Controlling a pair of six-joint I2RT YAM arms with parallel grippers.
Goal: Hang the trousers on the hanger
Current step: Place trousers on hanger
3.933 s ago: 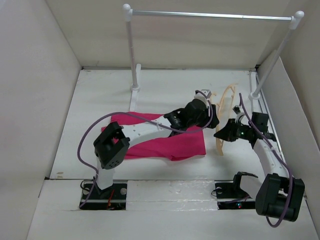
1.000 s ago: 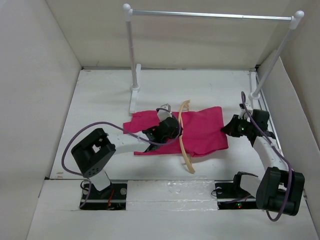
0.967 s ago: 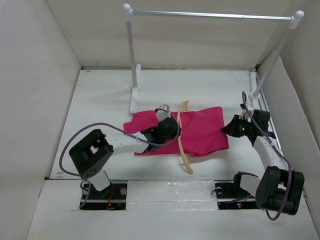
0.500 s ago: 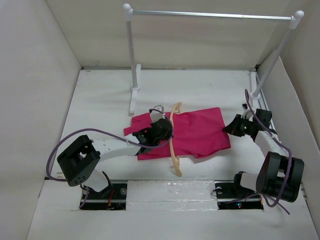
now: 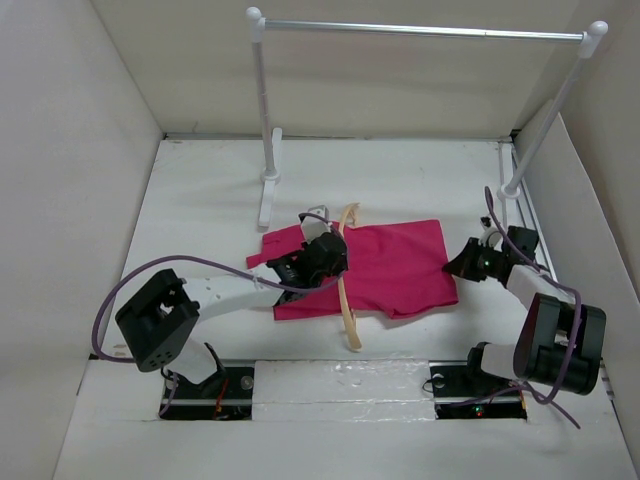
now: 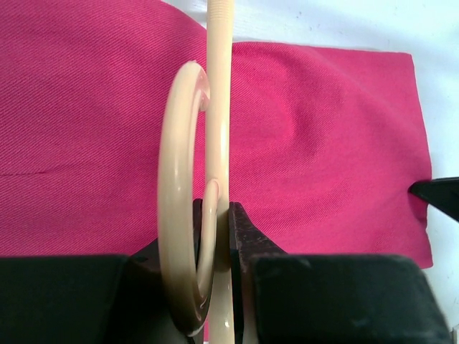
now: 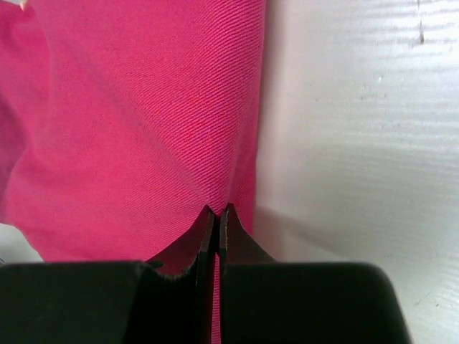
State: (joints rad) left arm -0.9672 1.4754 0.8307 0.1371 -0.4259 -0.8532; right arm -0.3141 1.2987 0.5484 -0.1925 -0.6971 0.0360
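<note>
No readable text in view.
No lettering, label, brand, number or sign can be made out on the trousers (image 5: pixel 400 265), the hanger (image 5: pixel 344 305) or the worktop (image 5: pixel 200 200); any small marks elsewhere are too blurred to be read.

**Left arm** (image 5: pixel 230 293): folded low. The elbow block sits behind and left of its pincer, and the white forearm runs almost level up to the wrist.

**Left pincer** (image 6: pixel 229 215): jaws nipped tight on the thin rod of the hanger (image 6: pixel 219 107). The hook's curve lies just left of the black fingertips (image 6: pixel 240 229).

**Right arm** (image 5: pixel 530 290): elbow block is low, behind and right of its pincer. The forearm slants forward and left to the wrist.

**Right pincer** (image 7: pixel 217 211): pointing left, jaws pressed together. An edge of the trousers (image 7: pixel 143 107) is pinched between the tips, and the cloth spreads ahead of them.
</note>
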